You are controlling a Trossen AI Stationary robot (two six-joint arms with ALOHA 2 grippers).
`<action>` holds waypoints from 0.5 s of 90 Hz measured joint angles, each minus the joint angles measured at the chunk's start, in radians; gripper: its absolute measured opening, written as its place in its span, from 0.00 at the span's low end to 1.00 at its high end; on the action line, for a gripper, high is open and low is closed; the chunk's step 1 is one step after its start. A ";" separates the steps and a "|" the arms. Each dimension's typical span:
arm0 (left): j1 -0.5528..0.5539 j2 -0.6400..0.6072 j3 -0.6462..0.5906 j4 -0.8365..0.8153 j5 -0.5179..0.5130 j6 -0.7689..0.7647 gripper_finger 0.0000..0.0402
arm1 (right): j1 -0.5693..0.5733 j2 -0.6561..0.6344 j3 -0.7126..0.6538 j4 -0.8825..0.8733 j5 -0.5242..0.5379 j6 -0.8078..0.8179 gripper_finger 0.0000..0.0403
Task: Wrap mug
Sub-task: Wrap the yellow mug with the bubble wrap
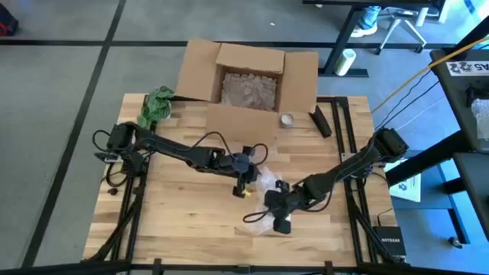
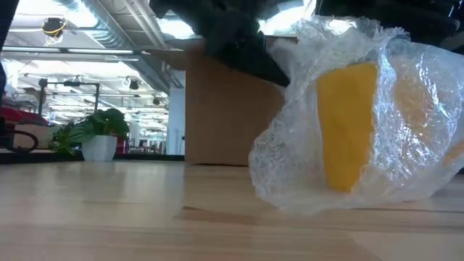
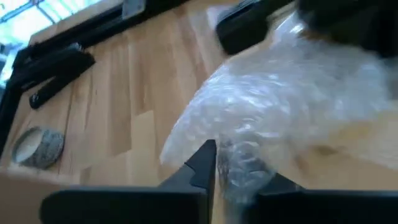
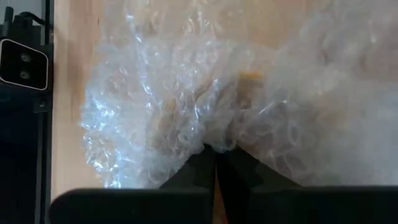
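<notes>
Bubble wrap [image 2: 348, 109] veils most of the yellow mug [image 2: 346, 123], standing upright at the low view's right. The left hand [image 3: 214, 163] and right hand [image 4: 216, 163] are each pinched together on the wrap.

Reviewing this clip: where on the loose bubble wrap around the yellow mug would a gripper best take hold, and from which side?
Probably the loose edge of the bubble wrap, pinched from the side, not the bulge over the yellow mug. The film is thin and crumpled there, so closed jaws can clamp it. Both the left gripper and right gripper already pinch such folds.
</notes>
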 joint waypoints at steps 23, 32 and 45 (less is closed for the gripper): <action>-0.062 -0.020 0.001 0.049 0.001 0.028 0.00 | 0.000 0.000 0.000 0.000 0.015 0.000 0.00; -0.082 -0.032 0.002 0.078 0.004 0.047 0.00 | 0.000 0.000 0.000 0.000 0.016 -0.003 0.00; -0.104 -0.034 0.002 0.125 0.073 0.050 0.00 | 0.000 0.000 0.000 0.000 0.024 -0.004 0.00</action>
